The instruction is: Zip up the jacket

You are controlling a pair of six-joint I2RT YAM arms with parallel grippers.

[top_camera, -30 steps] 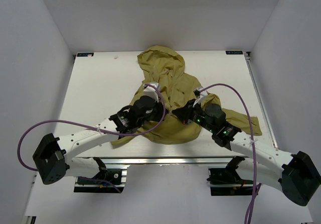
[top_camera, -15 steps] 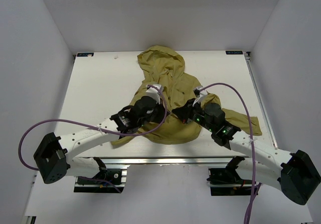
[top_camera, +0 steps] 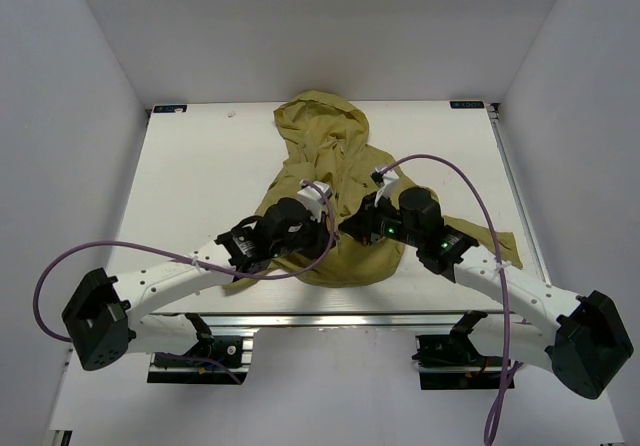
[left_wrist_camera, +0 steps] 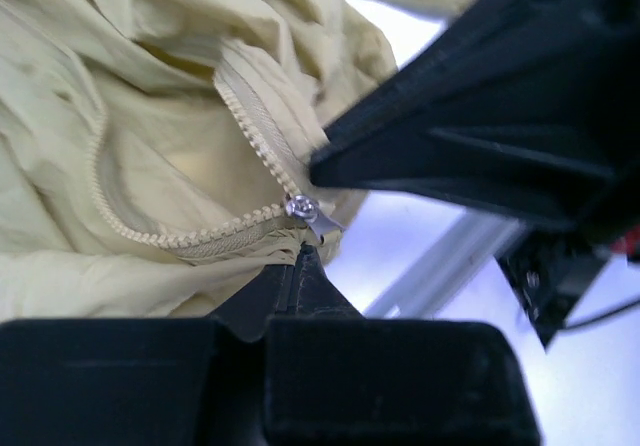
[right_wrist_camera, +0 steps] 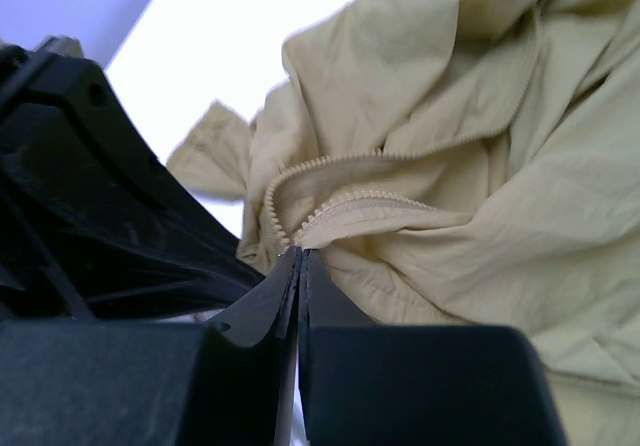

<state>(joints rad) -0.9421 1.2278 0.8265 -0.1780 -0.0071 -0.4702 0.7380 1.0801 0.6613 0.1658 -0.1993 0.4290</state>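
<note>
I count one jacket (top_camera: 335, 166) on one table (top_camera: 200, 166), with one hood (top_camera: 320, 121) and one sleeve (top_camera: 495, 244) plainly showing. On it I see one zipper slider (left_wrist_camera: 303, 209) and two rows of zipper teeth, a first row (left_wrist_camera: 250, 116) and a second row (left_wrist_camera: 170, 238). Of my own parts there are two arms, two grippers, my left gripper (left_wrist_camera: 300, 261) and my right gripper (right_wrist_camera: 298, 258), and two purple cables, a left cable (top_camera: 60, 266) and a right cable (top_camera: 470, 191)

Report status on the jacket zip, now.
Left gripper shut on jacket just below zipper slider. Right gripper shut on jacket beside zipper teeth. Zipper open above the slider. Nothing in the way.
</note>
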